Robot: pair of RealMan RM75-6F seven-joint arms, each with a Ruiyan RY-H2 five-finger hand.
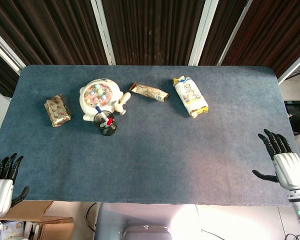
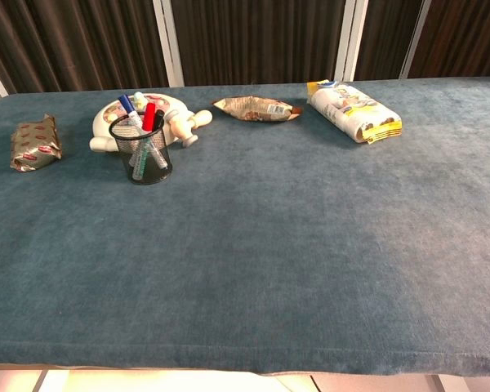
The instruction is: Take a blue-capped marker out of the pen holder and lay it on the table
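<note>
A black mesh pen holder stands on the left part of the blue table. Markers stick up out of it: a blue-capped marker leaning left, a red-capped marker and a black-capped one. My left hand hangs at the table's near left corner with its fingers apart and nothing in it. At the near right edge my right hand is also empty, with fingers spread. Both hands are far from the holder. The chest view shows neither hand.
Just behind the holder lies a white round toy with coloured pieces and a wooden handle. A brown snack packet lies at the left, a flat brown wrapper at the back middle, and a white and yellow bag to its right.
</note>
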